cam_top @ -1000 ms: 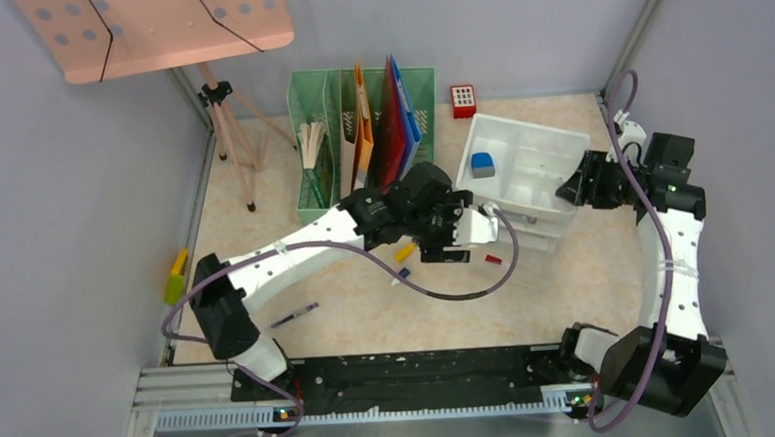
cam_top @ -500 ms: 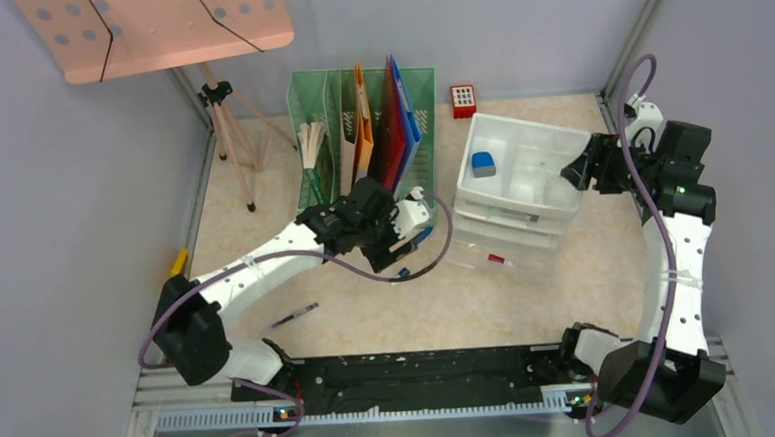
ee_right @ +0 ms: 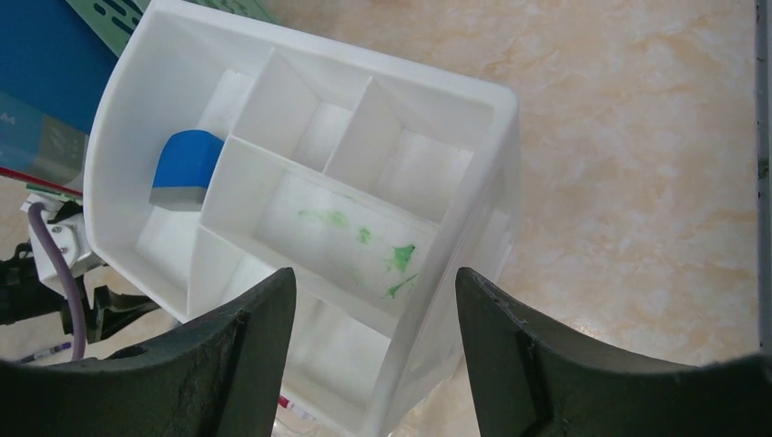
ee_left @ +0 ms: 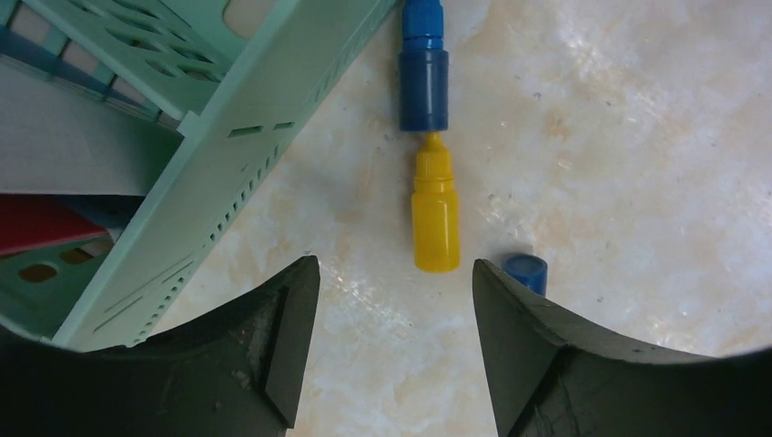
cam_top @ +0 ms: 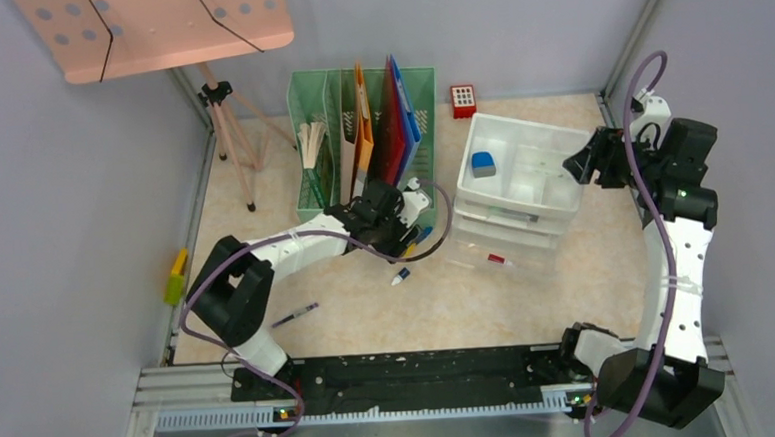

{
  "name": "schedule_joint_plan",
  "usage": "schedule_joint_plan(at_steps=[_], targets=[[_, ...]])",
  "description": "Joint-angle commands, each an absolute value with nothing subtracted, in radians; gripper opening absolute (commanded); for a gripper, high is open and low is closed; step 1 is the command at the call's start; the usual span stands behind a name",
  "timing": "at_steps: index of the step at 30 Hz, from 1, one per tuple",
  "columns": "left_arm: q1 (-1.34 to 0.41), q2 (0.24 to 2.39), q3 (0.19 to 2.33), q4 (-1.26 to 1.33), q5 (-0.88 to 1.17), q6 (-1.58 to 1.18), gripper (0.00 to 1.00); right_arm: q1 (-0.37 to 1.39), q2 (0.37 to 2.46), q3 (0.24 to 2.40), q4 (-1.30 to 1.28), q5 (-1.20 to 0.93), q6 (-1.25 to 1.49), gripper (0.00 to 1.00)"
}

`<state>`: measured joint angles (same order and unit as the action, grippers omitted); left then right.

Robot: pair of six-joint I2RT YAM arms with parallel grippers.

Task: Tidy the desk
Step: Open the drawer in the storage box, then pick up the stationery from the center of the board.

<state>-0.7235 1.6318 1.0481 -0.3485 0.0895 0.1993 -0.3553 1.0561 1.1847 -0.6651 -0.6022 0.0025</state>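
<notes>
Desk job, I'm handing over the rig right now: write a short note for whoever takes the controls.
Left hand: open, empty, hanging over the yellow dropper bottle. The bottle lies on the desk, tip pointing at a blue marker, beside the green file rack.
Right hand: open, empty, above the white organizer.
Done: a blue block sits in one organizer compartment.
Left: bottle, marker, a blue-tipped piece, a red pen in front of the organizer and a dark pen near the left arm all lie loose.
</notes>
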Motion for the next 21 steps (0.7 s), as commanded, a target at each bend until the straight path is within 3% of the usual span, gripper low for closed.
schedule_joint_plan(at_steps=[1,21], targets=[[-0.724,1.668,1.044,-0.236,0.038,0.137,0.67,-0.352,1.023,1.177,-0.624,-0.6,0.007,0.65],[-0.736,1.753,1.025,-0.214,0.099,0.091,0.57,-0.352,0.998,1.137,-0.624,-0.596,0.006,0.65]])
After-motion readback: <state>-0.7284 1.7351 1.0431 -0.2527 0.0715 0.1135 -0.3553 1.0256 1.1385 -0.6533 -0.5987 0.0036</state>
